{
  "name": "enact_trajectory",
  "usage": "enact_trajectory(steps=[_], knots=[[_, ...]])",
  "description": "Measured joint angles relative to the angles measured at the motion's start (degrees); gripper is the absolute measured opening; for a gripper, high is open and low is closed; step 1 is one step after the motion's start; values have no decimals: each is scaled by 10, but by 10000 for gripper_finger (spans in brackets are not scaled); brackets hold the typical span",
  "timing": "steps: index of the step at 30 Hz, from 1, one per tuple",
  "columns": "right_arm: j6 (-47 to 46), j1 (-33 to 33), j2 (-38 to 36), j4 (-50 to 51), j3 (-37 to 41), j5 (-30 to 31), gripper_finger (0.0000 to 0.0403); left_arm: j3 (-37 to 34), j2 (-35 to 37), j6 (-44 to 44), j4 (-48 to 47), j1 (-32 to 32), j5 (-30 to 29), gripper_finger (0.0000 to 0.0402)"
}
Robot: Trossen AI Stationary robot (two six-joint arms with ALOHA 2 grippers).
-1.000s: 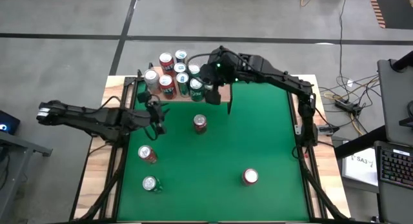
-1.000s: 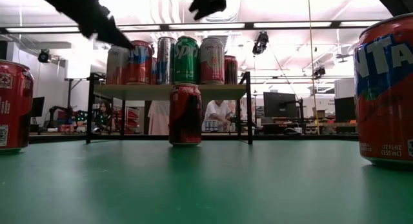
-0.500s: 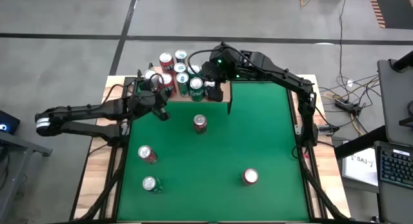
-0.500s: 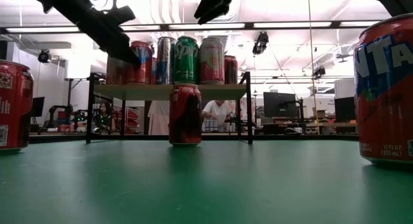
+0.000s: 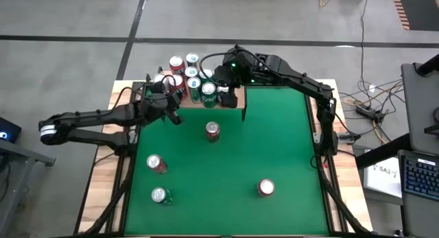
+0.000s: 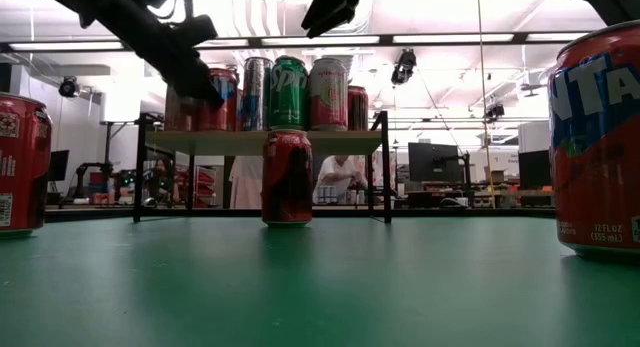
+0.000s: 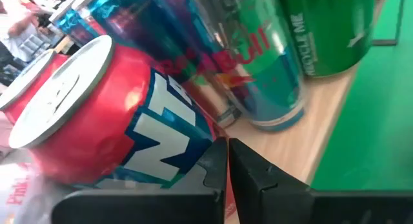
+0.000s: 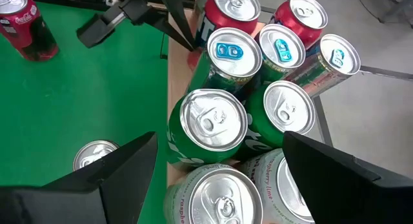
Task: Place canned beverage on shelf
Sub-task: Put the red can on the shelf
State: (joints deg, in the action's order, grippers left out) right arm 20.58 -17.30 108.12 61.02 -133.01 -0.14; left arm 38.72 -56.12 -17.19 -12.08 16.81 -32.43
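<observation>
the shelf (image 5: 226, 101) stands at the far edge of the green surface (image 5: 274, 142), and it already carries a tight cluster of cans. the left claw (image 5: 171, 115) sits at the shelf's left end with its fingers pressed together, holding nothing. in the left wrist view its closed tips lie against the lower side of a red fanta can (image 7: 110, 127), which stands straight on the wood. judged from that, the shut fingers are serving as a blunt pusher, nudging this can in among its neighbours, since a shut tip fits where open fingers would knock the slim can (image 7: 258, 62) and the green can (image 7: 322, 30) just beside it.

the right claw (image 5: 223, 84) hovers above the shelf's cans with its fingers spread wide and empty; its wrist view looks straight down on the can tops, with a green can (image 8: 206, 130) between the two fingers. it seems to wait there, out of the left arm's way.

four more cans stand off the shelf on the green surface: a coca-cola can (image 5: 212, 131) just in front of the shelf, and three well apart from it, nearer the front edge.
</observation>
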Motion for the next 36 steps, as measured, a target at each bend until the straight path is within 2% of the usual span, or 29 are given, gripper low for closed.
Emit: enact_trajectory(steps=[4, 8, 12, 14, 22, 29, 33, 36], knots=[[1, 0, 0, 0, 0, 0, 325, 2, -3, -17, 9, 7, 0, 0], [24, -1, -1, 4, 0, 1, 325, 34, 13, -16, -41, 0, 30, 0], [35, -8, -5, 11, 0, 1, 325, 92, 29, 2, -112, -1, 95, 0], [35, -11, -9, 14, 0, 1, 325, 128, 31, 7, -141, -1, 108, 0], [-49, -2, -56, 26, 13, 2, 325, 257, 9, -10, -282, 4, 107, 0], [-96, 32, -130, -4, 96, 3, 325, 355, -33, -34, -382, 16, 113, 0], [-105, 71, -183, -87, 188, 8, 325, 388, -59, -66, -431, 18, 141, 0], [-105, 99, -217, -142, 255, 43, 325, 408, -78, -107, -451, 25, 140, 0]])
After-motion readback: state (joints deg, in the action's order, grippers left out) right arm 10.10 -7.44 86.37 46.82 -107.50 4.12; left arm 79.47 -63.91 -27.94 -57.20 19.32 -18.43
